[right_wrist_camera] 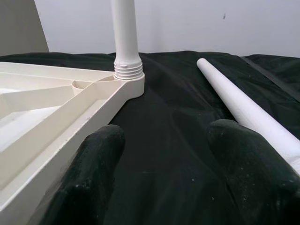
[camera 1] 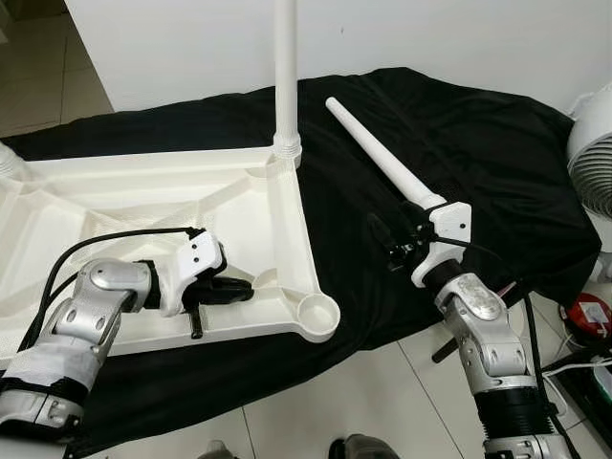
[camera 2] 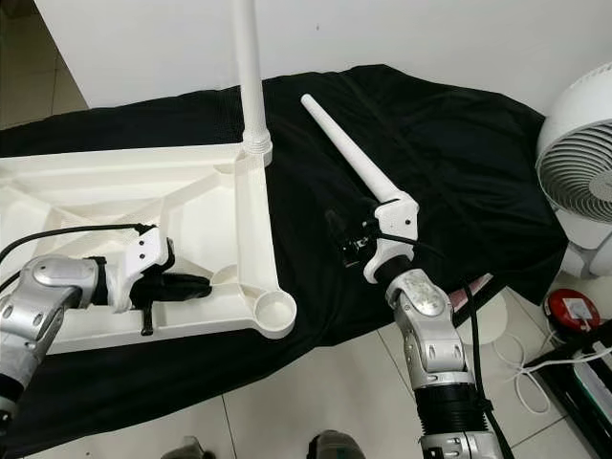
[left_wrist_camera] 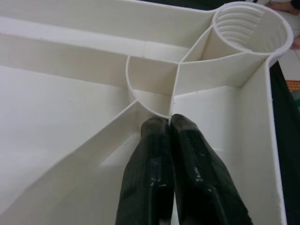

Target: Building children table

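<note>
Lying inverted on black cloth [camera 1: 459, 143], white tabletop [camera 1: 143, 206]; its screwed-in leg [camera 1: 285, 67] is cut off above. Left gripper [left_wrist_camera: 169, 123] jaws together inside tabletop. Right gripper [right_wrist_camera: 164, 140] jaws apart beside loose leg [camera 1: 378, 153].

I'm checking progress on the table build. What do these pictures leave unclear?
- Upright leg: its top is cut off by the upper edge of the eye views.
- Tabletop: its left corners run past the eye views' left edge.
- Loose leg: its near end is hidden behind the right gripper.
</note>
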Motion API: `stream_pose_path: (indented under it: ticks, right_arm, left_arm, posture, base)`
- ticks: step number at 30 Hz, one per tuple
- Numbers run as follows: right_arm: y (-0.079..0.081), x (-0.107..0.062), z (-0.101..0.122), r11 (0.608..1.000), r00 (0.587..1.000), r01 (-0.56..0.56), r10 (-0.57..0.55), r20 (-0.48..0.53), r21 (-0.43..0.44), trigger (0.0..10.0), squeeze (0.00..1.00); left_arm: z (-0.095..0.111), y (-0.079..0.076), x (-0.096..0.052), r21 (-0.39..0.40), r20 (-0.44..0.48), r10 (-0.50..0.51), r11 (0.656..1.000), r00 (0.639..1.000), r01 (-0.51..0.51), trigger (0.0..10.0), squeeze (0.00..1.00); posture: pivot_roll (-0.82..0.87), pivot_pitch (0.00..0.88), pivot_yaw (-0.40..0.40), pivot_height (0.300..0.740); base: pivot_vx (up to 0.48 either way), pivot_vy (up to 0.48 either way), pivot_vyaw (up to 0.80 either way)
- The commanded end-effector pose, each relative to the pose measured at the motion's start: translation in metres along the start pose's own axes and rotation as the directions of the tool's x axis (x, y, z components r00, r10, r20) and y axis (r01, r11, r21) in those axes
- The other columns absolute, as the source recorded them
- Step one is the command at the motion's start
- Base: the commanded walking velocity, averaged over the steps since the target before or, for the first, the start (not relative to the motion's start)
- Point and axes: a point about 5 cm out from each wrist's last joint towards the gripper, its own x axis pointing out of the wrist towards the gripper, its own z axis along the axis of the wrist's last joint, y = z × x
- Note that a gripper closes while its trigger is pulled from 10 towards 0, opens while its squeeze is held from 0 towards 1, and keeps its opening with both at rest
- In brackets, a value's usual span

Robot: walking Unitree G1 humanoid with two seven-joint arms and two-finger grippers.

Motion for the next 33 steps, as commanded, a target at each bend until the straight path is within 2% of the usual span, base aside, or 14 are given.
stream_pose_path:
  ticks: [1,2,5,6,12,13,18,23,24,25,26,27,31,33]
  right_arm:
    - [0.002,0.003,-0.001,1.0,1.0,-0.008,0.008,-0.001,0.0,10.0,0.0]
    - [0.002,0.003,-0.001,1.0,1.0,-0.008,0.008,-0.001,0.0,10.0,0.0]
    - [0.002,0.005,0.0,1.0,1.0,-0.01,0.01,0.002,-0.001,10.0,0.0]
    - [0.002,0.005,0.0,1.0,1.0,-0.007,0.007,0.003,-0.003,10.0,0.0]
    - [0.0,0.006,0.0,1.0,1.0,0.004,-0.004,0.006,-0.003,10.0,0.0]
    - [0.0,0.006,0.0,1.0,1.0,0.012,-0.012,0.008,-0.002,10.0,0.0]
    - [-0.001,0.006,0.0,1.0,1.0,0.022,-0.022,0.011,-0.002,10.0,0.0]
    - [-0.012,0.01,0.003,0.993,0.993,0.114,-0.114,0.03,0.0,10.0,0.0]
    - [-0.021,0.011,0.004,0.984,0.984,0.177,-0.177,0.032,0.005,10.0,0.66]
    - [-0.021,0.011,0.004,0.984,0.984,0.177,-0.177,0.032,0.005,10.0,0.66]
    - [-0.031,0.012,0.004,0.971,0.97,0.24,-0.24,0.034,0.014,10.0,1.0]
    - [-0.041,0.012,0.006,0.951,0.95,0.31,-0.31,0.036,0.007,10.0,1.0]
    - [-0.048,0.012,0.007,0.935,0.935,0.354,-0.354,0.038,0.001,10.0,1.0]
    - [-0.062,0.008,0.008,0.9,0.9,0.435,-0.435,0.032,-0.001,10.0,1.0]
  left_arm:
    - [-0.002,0.007,0.01,-0.031,0.004,0.322,0.946,0.947,-0.322,10.0,0.0]
    - [-0.002,0.007,0.01,-0.031,0.004,0.322,0.946,0.947,-0.322,10.0,0.0]
    - [0.012,-0.004,0.03,-0.029,0.068,0.245,0.969,0.967,-0.244,10.0,0.0]
    - [0.017,-0.008,0.037,-0.029,0.089,0.212,0.977,0.973,-0.21,10.0,1.0]
    - [0.024,-0.011,0.041,0.001,0.101,0.179,0.984,0.979,-0.18,10.0,1.0]
    - [0.025,-0.009,0.04,0.016,0.097,0.181,0.983,0.979,-0.183,10.0,0.0]
    - [0.026,-0.005,0.035,0.034,0.091,0.181,0.982,0.979,-0.184,10.0,0.0]
    - [0.037,0.004,0.018,0.063,0.123,0.191,0.978,0.974,-0.2,10.0,0.0]
    - [0.044,0.007,0.015,0.059,0.158,0.202,0.975,0.967,-0.214,10.0,0.0]
    - [0.044,0.007,0.015,0.059,0.158,0.202,0.975,0.967,-0.214,10.0,0.0]
    - [0.051,0.009,0.013,0.045,0.196,0.221,0.971,0.956,-0.233,10.0,0.0]
    - [0.059,0.011,0.012,0.038,0.233,0.232,0.968,0.944,-0.247,10.0,0.0]
    - [0.064,0.011,0.011,0.034,0.257,0.238,0.966,0.937,-0.255,10.0,0.0]
    - [0.072,0.012,0.012,0.012,0.296,0.25,0.964,0.922,-0.265,10.0,0.0]
  posture:
    - [0.02,0.029,0.01,0.74]
    - [0.02,0.029,0.01,0.74]
    - [0.01,0.024,0.015,0.74]
    - [0.01,0.024,0.015,0.74]
    - [0.01,0.024,0.021,0.74]
    - [0.01,0.024,0.022,0.74]
    - [0.01,0.024,0.023,0.74]
    - [0.01,0.024,0.019,0.74]
    - [0.02,0.024,0.018,0.74]
    - [0.02,0.024,0.018,0.74]
    - [0.02,0.024,0.018,0.74]
    - [0.02,0.026,0.016,0.74]
    - [0.02,0.026,0.016,0.74]
    - [0.02,0.024,0.015,0.74]
  base:
    - [0.0,0.0,0.0]
    - [0.0,0.0,0.0]
    - [0.0,0.0,0.0]
    - [0.0,0.0,0.0]
    - [0.0,0.0,0.0]
    - [0.0,0.0,0.0]
    - [0.0,0.0,0.0]
    - [0.0,0.0,0.0]
    - [0.0,0.0,0.0]
    - [0.0,0.0,0.0]
    - [0.0,0.0,0.0]
    - [0.0,0.0,0.0]
    - [0.0,0.0,0.0]
    - [0.0,0.0,0.0]
